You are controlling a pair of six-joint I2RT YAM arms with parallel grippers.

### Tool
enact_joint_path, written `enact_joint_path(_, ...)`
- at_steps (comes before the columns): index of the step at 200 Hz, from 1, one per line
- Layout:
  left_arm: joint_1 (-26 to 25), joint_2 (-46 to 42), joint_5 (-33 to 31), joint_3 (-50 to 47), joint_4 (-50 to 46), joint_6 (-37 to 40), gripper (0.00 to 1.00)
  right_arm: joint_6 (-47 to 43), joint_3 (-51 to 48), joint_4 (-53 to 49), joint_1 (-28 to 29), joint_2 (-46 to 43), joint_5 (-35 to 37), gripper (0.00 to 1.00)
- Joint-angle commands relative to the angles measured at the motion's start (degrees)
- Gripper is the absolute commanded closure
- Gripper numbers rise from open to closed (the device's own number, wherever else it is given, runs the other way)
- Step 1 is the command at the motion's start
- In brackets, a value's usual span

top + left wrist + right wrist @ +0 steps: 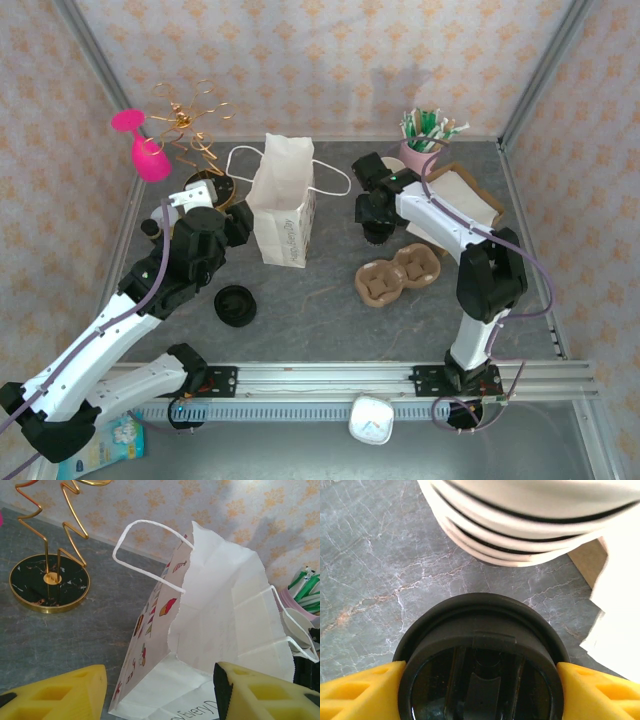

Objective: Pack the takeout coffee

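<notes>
Count on the tabletop [320, 310]: one white paper bag [282, 205], one lidded black cup [482, 680], one loose black lid [235, 305], one two-well cardboard carrier [398, 275]. One stack of cream-rimmed cups [530, 530]; number in the stack cannot be told. Further: one pink glass [148, 155], one gold wire stand [50, 580], one pink straw holder [420, 150].

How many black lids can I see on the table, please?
2. One loose lid lies on the table, on the near side of the white bag. The other lid sits on the takeout coffee, between the fingers of the right pincer. More may be hidden.
</notes>
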Motion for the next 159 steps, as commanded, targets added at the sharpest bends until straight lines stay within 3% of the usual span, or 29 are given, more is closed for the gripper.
enact_joint_path(1, 0.4, 0.1, -2.0, 0.1, 1.2, 0.7, 0.40, -0.9, 0.9, -0.1, 0.1, 1.3, 0.0, 0.24)
enact_joint_path(54, 0.7, 0.6, -0.9, 0.9, 1.5, 0.9, 0.39, -0.7, 3.1, -1.8, 0.0, 0.5, 0.5, 0.08)
enact_joint_path(90, 0.7, 0.8, 0.3, 1.4, 2.1, 0.9, 0.39, -0.5, 3.0, -2.7, 0.0, -3.3, -0.4, 0.02)
enact_joint_path(129, 0.8, 0.5, 2.9, 1.6, 2.4, 2.8, 0.39, 0.2, -0.7, -3.9, 0.0, -10.9, -1.4, 0.01)
enact_joint_path(159, 0.8, -1.4, 9.1, 0.2, 3.2, 3.7, 0.39, 1.4, -8.0, -5.4, 0.0, -17.8, -1.4, 0.03)
